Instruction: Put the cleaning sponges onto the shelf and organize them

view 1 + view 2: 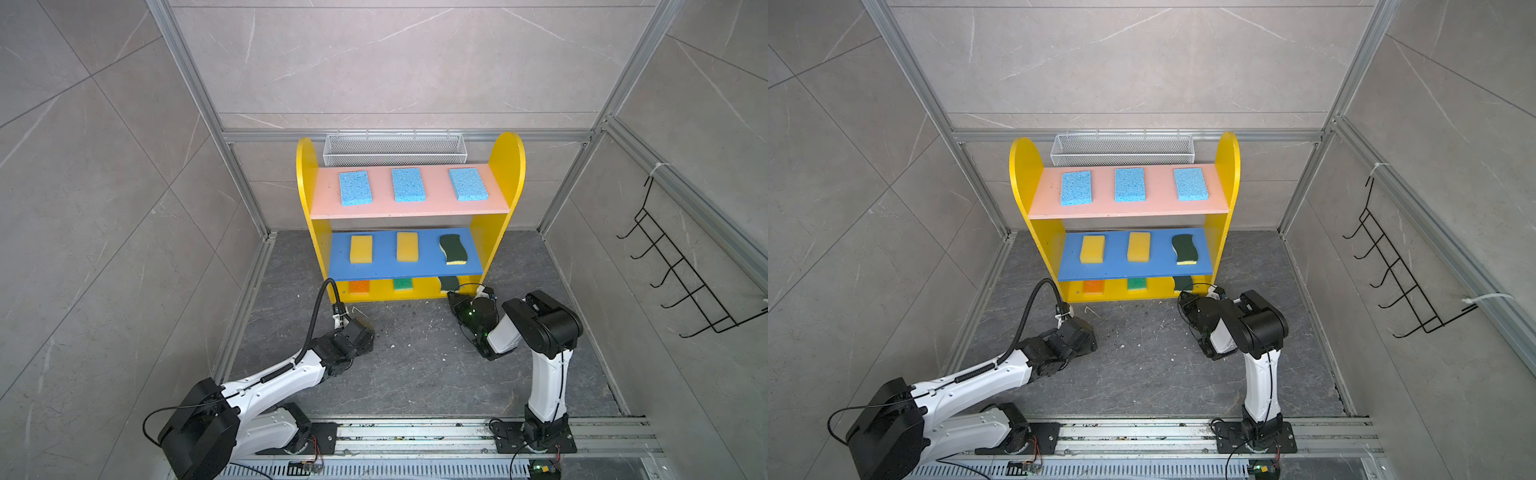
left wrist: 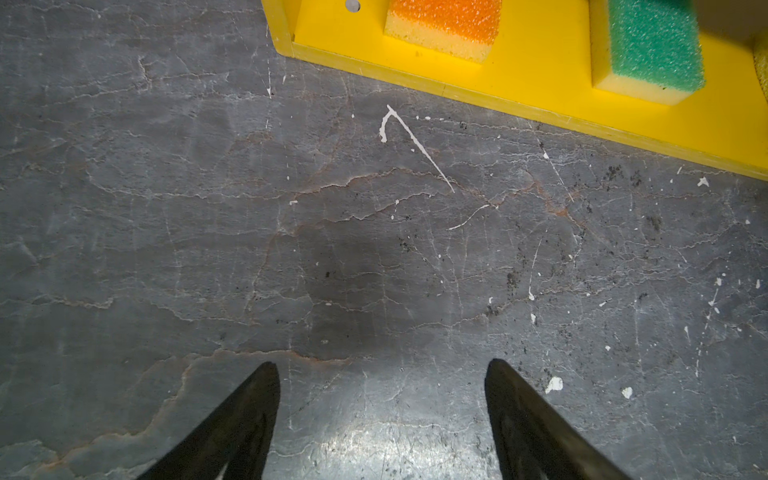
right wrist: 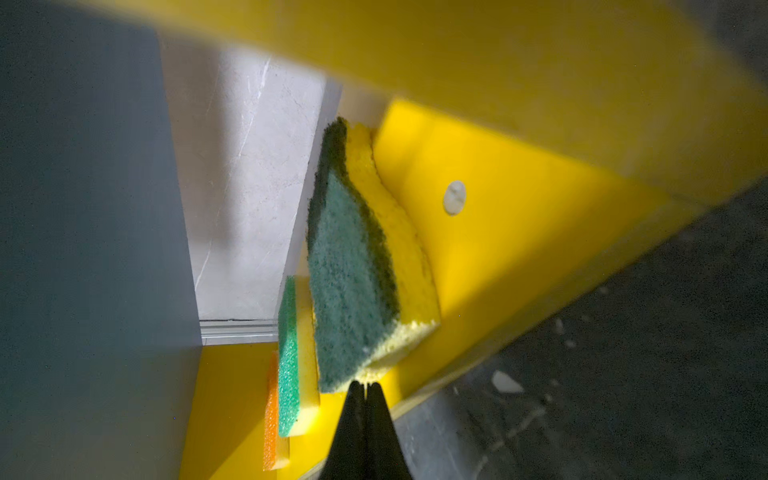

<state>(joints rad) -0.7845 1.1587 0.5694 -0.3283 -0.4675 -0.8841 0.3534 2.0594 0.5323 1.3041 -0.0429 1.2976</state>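
The shelf point(image 1: 505, 166) stands at the back, holding every sponge in view. Three light blue sponges point(image 1: 408, 185) lie on its pink board. On the blue board are two yellow sponges point(image 1: 361, 248) and a dark-green wavy one point(image 1: 453, 248). The yellow bottom holds an orange sponge point(image 2: 444, 25), a bright green sponge point(image 2: 654, 45) and a second dark-green sponge point(image 3: 353, 282). My right gripper point(image 3: 365, 384) is shut with nothing between its jaws, its tips at that sponge's near corner. My left gripper point(image 2: 382, 365) hangs open and empty over the dark floor in front of the shelf's left end.
A white wire-mesh basket point(image 1: 395, 149) hangs on the back wall behind the shelf. A black wire hook rack point(image 1: 681, 266) is on the right wall. Aluminium posts frame the corners, and a rail point(image 1: 415, 432) carrying both arm bases runs along the front. White flecks dot the floor point(image 2: 374, 257).
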